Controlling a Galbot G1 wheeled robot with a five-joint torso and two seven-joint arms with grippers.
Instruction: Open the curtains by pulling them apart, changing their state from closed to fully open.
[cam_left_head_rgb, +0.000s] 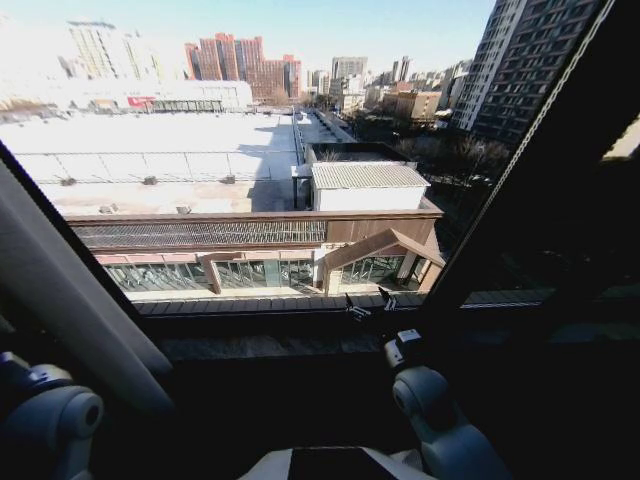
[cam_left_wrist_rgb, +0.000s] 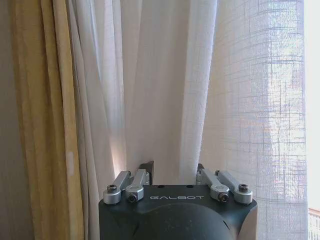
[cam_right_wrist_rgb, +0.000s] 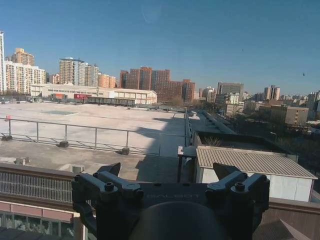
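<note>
Glass clear ahead over rooftops (cam_left_head_rgb: 170, 140), left claw (cam_left_wrist_rgb: 175, 172) pinching bunched curtains (cam_left_wrist_rgb: 165, 85), right claw (cam_right_wrist_rgb: 170, 175) spread.

Grey rounded arm joints (cam_left_head_rgb: 445, 420) with dark housings down low. The left gripper (cam_left_wrist_rgb: 173, 172) has a black body with grey GALBOT lettering, silver linkage bars, dark hex screws, black fingers (cam_left_wrist_rgb: 147, 167). The right gripper (cam_right_wrist_rgb: 167, 172) is all dark, same screws.

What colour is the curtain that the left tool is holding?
White, see-through curtain, shown best in the left wrist view.
</note>
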